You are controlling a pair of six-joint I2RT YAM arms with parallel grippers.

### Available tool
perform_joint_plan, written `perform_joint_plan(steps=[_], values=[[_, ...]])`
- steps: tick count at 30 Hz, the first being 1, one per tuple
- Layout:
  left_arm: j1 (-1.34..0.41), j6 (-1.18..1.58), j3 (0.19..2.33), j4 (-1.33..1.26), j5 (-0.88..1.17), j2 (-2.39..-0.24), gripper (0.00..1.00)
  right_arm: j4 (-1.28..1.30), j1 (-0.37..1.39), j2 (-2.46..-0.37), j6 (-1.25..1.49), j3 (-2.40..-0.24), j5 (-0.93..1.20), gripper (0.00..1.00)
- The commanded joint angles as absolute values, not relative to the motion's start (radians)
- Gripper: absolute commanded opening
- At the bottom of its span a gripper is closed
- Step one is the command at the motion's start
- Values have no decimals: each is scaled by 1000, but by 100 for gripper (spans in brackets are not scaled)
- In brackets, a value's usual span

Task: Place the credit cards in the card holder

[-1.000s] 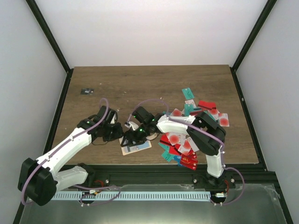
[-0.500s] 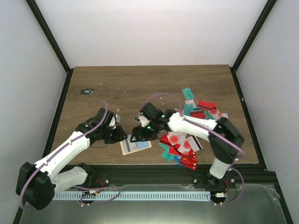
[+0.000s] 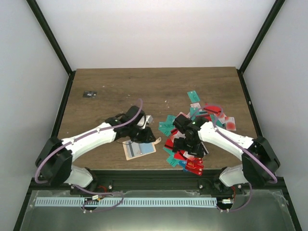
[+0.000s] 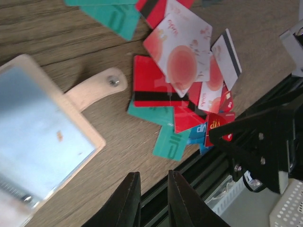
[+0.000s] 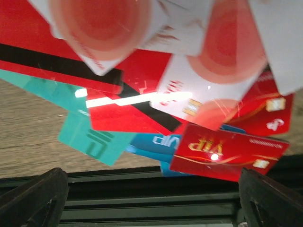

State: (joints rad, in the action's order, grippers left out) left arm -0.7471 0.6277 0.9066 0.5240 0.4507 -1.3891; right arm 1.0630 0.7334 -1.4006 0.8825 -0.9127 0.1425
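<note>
The beige card holder (image 3: 139,150) lies open on the table near the front edge; in the left wrist view it (image 4: 42,142) shows a pale blue inside and its snap tab (image 4: 97,89). The credit cards (image 3: 219,113) lie in a loose pile to its right: red, teal, blue, and white with a red circle (image 4: 182,52) (image 5: 142,99). My left gripper (image 3: 153,138) (image 4: 154,189) hovers just right of the holder, jaws narrowly apart and empty. My right gripper (image 3: 188,147) (image 5: 151,208) is wide open and empty, low over the near part of the pile.
A tiny dark flat object (image 3: 89,94) lies at the far left. The black front rail (image 3: 159,175) (image 5: 142,184) runs right below the pile. A red VIP card (image 5: 227,151) and a teal card (image 4: 171,144) lie nearest that edge.
My left gripper swung right, from left of the holder to just past its right end. My right gripper left the holder and moved right over the card pile.
</note>
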Motion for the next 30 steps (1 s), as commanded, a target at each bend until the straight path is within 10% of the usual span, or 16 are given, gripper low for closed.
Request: perform_joint_plan(steps=[1,30], values=[[-792,615,979,470,466,-1469,18,1176,722,-1360,1001,-866,81,100],[-830,621,968,467,452,-1477,18,855,667,-1335,1113,-526,271,100]])
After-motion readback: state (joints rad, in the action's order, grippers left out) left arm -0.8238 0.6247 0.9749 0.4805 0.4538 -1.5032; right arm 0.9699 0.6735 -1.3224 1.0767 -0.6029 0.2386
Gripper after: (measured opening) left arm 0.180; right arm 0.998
